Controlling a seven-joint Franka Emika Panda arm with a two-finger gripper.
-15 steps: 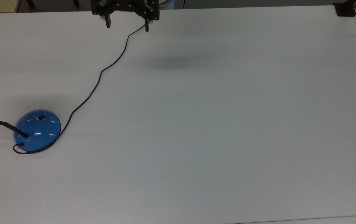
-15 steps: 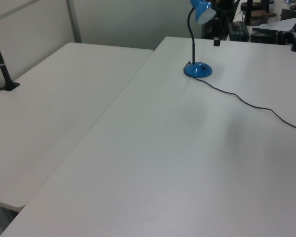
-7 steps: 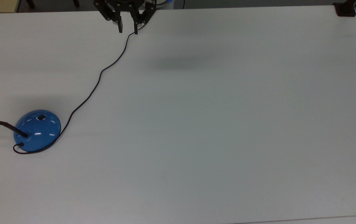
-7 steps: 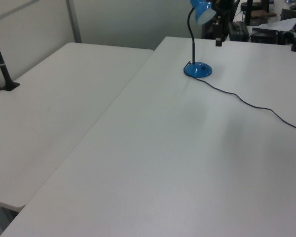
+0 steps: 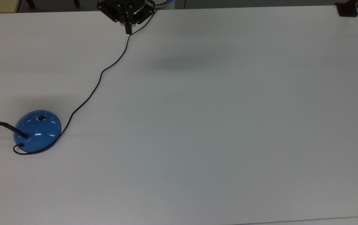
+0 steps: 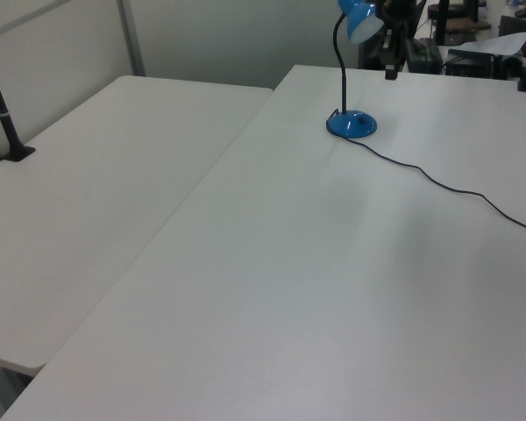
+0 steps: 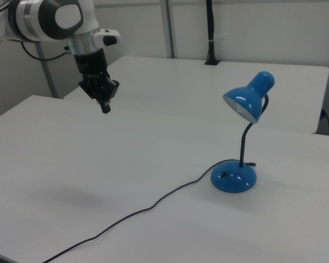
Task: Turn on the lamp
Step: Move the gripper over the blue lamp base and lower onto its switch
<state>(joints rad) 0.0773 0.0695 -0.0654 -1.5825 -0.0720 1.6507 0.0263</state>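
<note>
In the top view the gripper [image 5: 129, 30], wide a second ago, now has its jaws pressed together on nothing, well apart from the lamp [image 5: 37, 131]; the right view shows it high above the tabletop [image 7: 153, 153], probably readied to poke the switch [image 7: 223, 175].

white table [image 5: 216, 125] | on it: lamp [image 5: 37, 131], cord [image 5: 103, 71]

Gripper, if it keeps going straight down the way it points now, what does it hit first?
Probably bare table. The gripper hangs shut above it, far from the lamp; whether the cord lies under the tips is unclear.
</note>
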